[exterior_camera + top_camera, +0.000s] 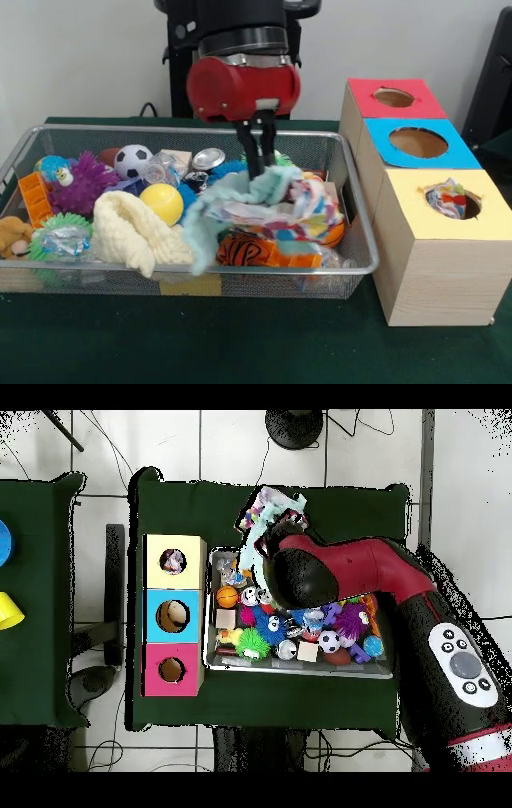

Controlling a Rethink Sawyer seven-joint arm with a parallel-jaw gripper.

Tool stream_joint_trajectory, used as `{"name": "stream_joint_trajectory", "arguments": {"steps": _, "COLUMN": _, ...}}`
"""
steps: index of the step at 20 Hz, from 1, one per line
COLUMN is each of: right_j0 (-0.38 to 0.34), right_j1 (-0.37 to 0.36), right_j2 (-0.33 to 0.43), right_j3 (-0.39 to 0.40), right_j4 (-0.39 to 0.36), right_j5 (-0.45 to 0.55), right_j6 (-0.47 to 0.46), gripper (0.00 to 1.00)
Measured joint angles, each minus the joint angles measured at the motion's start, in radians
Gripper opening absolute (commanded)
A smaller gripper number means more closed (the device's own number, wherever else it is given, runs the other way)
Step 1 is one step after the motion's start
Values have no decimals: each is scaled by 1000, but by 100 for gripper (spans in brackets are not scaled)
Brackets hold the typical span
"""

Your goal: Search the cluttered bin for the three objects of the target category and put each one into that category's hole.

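Observation:
The wire-mesh bin (192, 130) sits left of the boxes and also shows in the overhead view (300, 672). My gripper (258, 164) hangs over the bin's middle right, fingers (250, 152) pinched together on the top of the mint-green waffle cloth (228, 204). Polka-dot fabric (308, 210) is bunched with that cloth and raised with it; the bundle also shows in the overhead view (268, 509). One polka-dot piece (446, 200) lies in the hole (468, 210) of the yellow-topped box (432, 256), seen from above too (173, 562).
The blue-topped box (464, 157) and red-topped box (360, 92) stand behind the yellow one. In the bin lie a cream fluffy cloth (132, 228), a yellow ball (162, 202), a soccer ball (133, 160), a purple spiky toy (80, 184) and an orange striped ball (240, 250).

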Motion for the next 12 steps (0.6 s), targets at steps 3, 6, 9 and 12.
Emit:
{"name": "stream_joint_trajectory", "arguments": {"steps": 3, "right_j0": -78, "right_j1": 89, "right_j2": 133, "right_j3": 4, "right_j4": -1, "right_j5": -26, "right_j6": -10, "gripper": 0}}
{"name": "stream_joint_trajectory", "arguments": {"steps": 6, "right_j0": -151, "right_j1": 192, "right_j2": 237, "right_j3": 11, "right_j4": -1, "right_j5": -23, "right_j6": -48, "gripper": 0}}
{"name": "stream_joint_trajectory", "arguments": {"steps": 9, "right_j0": -223, "right_j1": 308, "right_j2": 324, "right_j3": 26, "right_j4": -1, "right_j5": 5, "right_j6": -132, "gripper": 0}}
{"name": "stream_joint_trajectory", "arguments": {"steps": 12, "right_j0": -271, "right_j1": 389, "right_j2": 378, "right_j3": 40, "right_j4": 5, "right_j5": 56, "right_j6": -225, "gripper": 0}}
